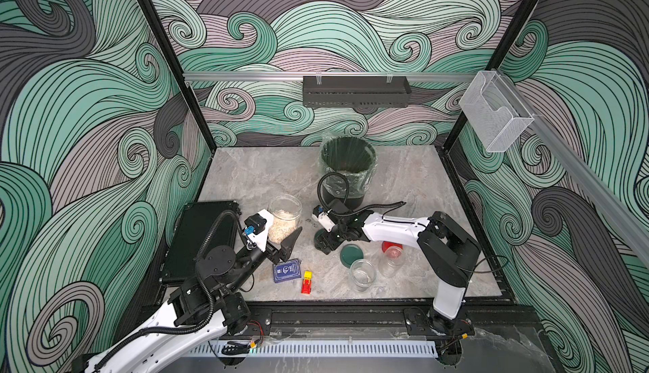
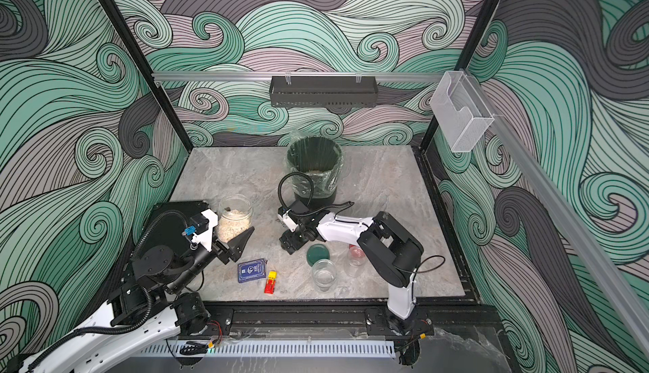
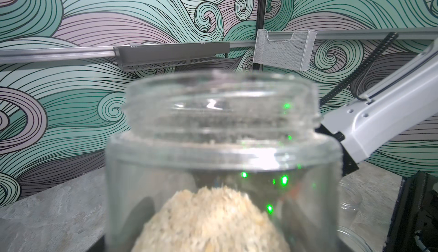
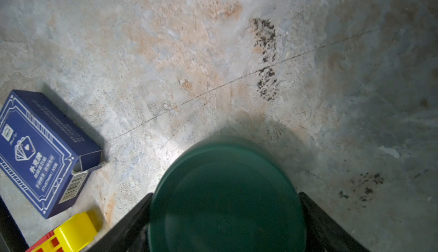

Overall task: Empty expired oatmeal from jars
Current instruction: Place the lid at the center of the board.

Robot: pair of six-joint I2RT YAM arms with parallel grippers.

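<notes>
Left hand [image 1: 282, 238] gripping the clear round oatmeal jar [image 1: 285, 209], my right hand [image 4: 225, 217], hold unclear, should leave the dark green round lid [image 4: 225, 186] flat beneath it.

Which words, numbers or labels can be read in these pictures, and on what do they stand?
"扑克牌": on the blue card box, in the right wrist view.
Smaller print, logo and barcode on the same box: too small or blurred to read.
Nothing else shows text.
</notes>
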